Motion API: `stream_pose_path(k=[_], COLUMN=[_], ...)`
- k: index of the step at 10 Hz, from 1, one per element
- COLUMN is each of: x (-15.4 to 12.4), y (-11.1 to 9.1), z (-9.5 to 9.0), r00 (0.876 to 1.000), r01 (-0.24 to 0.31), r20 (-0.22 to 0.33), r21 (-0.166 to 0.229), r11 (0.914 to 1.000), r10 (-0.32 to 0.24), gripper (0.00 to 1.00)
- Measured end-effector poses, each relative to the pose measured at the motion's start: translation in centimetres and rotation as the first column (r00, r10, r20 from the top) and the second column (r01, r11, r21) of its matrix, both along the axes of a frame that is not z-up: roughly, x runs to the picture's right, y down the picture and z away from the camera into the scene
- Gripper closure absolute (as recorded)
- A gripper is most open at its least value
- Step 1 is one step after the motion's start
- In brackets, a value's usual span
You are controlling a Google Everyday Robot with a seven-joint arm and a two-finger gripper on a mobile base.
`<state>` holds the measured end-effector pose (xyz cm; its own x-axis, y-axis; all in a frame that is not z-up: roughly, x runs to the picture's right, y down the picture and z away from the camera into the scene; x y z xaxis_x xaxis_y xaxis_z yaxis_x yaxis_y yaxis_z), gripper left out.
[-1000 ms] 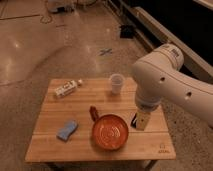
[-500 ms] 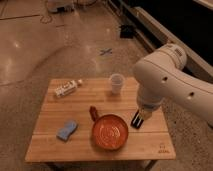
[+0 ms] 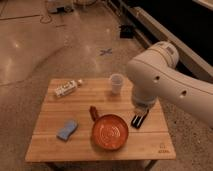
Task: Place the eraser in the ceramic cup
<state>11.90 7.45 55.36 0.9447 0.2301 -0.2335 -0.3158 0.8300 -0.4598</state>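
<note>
**Camera view.** The white, rounded robot arm (image 3: 165, 80) is seen reaching in from the right over the pale wooden slatted surface (image 3: 150, 145). The dark pincer (image 3: 139, 120) is carried below the wrist, high over the right-hand part of the surface and tilted toward the lower left of the view. The pincer is partly open, but whether anything is held in it cannot be told. The small black rectangular eraser cannot be told apart from the dark pincer, so its place cannot be given with certainty.

The round orange-red pan with a short dark-red handle (image 3: 110, 133) is shown just beside the pincer, on its left. The small pale cup (image 3: 116, 83) is seen upright behind the pincer and slightly to its left, well apart from it. The soft light-blue sponge (image 3: 67, 129) is found far to the left of the pincer, beyond the pan. The white, labelled, oblong bottle (image 3: 67, 88) lies on its side far to the left and behind, near the back edge.
</note>
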Motion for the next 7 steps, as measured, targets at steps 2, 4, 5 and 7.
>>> stream_pose_path(k=[2,4,5,7], x=[0.1,0.2,0.0,1.4], y=[0.8,2.3,2.4,2.3], z=[-0.1,0.2,0.4,0.2], r00=[1.000,1.000,1.000,1.000], r01=[0.001,-0.023,-0.020,-0.004], r20=[-0.008,-0.010,-0.009,-0.015], r21=[0.008,0.015,0.012,0.004], r11=[1.0000,0.9996,0.9997,1.0000], r10=[-0.001,0.023,0.020,0.004], gripper=[0.62,0.62,0.62,0.49])
